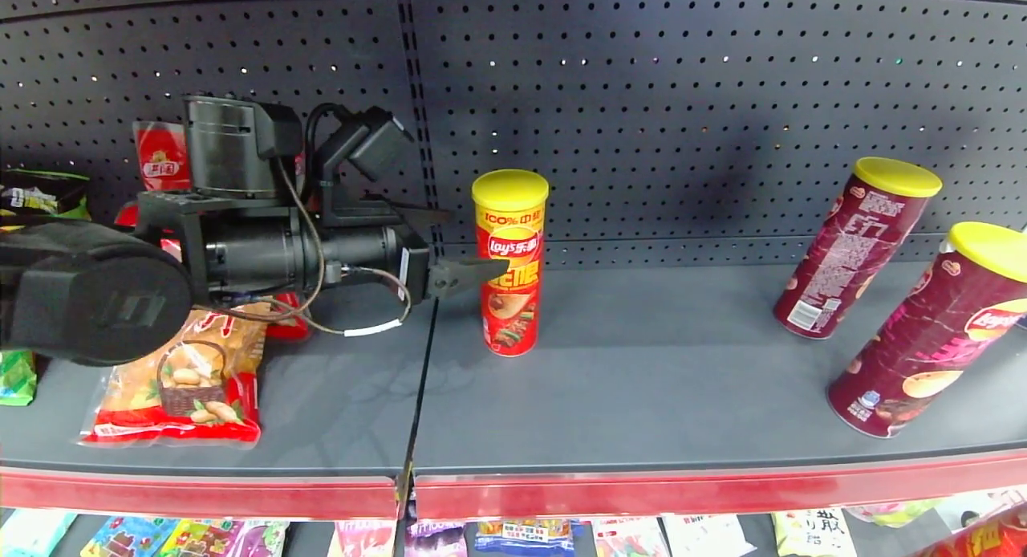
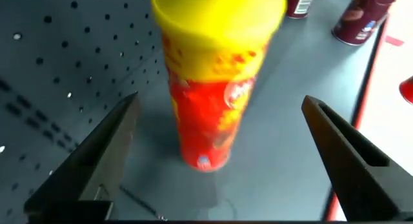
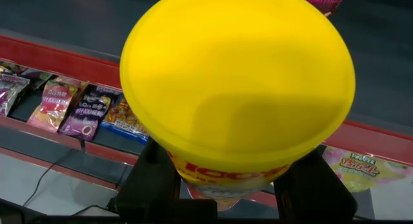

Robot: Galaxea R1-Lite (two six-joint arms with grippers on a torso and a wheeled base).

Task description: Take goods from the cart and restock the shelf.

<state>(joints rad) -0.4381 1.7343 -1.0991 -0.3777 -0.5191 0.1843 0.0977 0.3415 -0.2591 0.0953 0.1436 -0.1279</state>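
Left claw (image 2: 221, 100) gapes near red can (image 2: 213, 121); right claw (image 3: 232, 185) clamps tube (image 3: 235, 75).

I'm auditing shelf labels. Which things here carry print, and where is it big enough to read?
Red can: big logo and characters, readable in the head view.
Near maroon can: logo readable, rest too small.
Far maroon can: large characters readable, fine print too small.
Red bag: small logo, barely readable.
Potato bag: characters partly hidden.
Lower packets: too small.
Held can: letters cut off under its lid.
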